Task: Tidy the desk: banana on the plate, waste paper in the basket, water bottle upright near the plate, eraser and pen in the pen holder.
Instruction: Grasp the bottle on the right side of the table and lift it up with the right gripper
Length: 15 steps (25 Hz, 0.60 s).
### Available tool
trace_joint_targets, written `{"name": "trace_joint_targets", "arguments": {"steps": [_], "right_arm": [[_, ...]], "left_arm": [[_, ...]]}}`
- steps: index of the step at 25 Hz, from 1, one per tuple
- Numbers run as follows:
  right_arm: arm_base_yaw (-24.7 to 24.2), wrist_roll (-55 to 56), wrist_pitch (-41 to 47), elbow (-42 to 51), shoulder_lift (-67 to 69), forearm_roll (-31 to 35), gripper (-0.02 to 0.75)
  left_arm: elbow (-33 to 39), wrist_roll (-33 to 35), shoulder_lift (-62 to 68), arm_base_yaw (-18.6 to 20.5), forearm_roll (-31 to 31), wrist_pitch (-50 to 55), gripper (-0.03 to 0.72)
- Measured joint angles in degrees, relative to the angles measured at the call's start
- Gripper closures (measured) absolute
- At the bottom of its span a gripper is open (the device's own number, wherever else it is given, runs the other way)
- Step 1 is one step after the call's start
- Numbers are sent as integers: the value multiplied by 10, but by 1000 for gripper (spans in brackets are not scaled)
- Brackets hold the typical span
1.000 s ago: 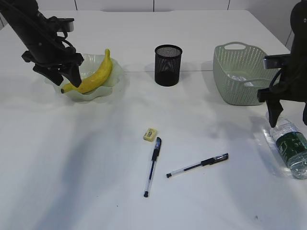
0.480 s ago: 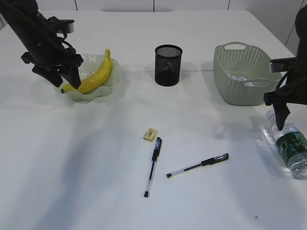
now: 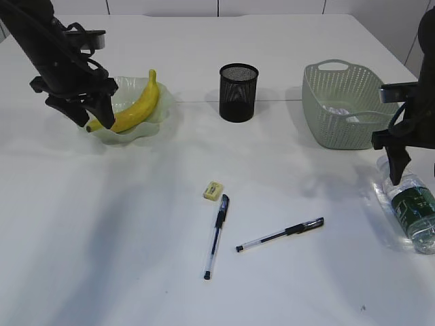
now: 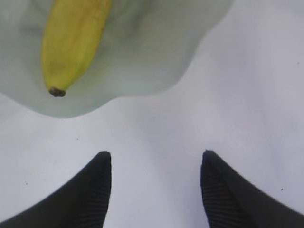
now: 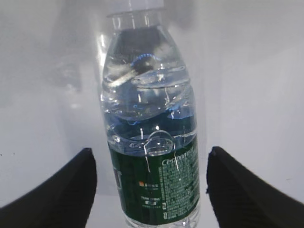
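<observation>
At the far left, the left gripper (image 3: 92,112) hangs at the near-left rim of the plate (image 3: 163,109), a translucent pale green dish with a wavy edge. The banana (image 3: 136,105) lies in it, long, curved and yellow, its dark near tip just inside the plate's rim. In the left wrist view the left fingers (image 4: 90,190) stand well apart with nothing between them but bare white bench (image 3: 102,238); the banana's tip (image 4: 57,91) lies ahead of them and to the left, not touching.

Toward the middle, the black mesh pen holder (image 3: 238,92) stands upright. Nearer the camera lies the small pale yellow eraser (image 3: 213,190), just beside the cap end of a dark pen (image 3: 217,236); a second pen (image 3: 280,234) lies slanted to its right.

Further right sits the grey-green basket (image 3: 340,105), white paper inside it.

At the far right, the water bottle (image 3: 412,210), clear with a dark green label, lies on its side. The right gripper (image 3: 413,166) hovers over its neck end. In the right wrist view the right fingers (image 5: 66,190) are spread wide on either side of the labelled body (image 5: 154,180), gaps showing on both sides, gripping nothing.
</observation>
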Motion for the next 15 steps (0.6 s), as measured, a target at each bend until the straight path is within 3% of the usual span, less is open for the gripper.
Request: {"name": "trace_joint_targets", "arguments": {"steps": [5, 15], "right_arm": [[0, -9, 0, 0, 11, 0, 230], [0, -34, -1, -16, 27, 26, 236]], "left_arm": [[0, 0, 0, 0, -2, 10, 268], [0, 0, 0, 0, -4, 13, 268]]}}
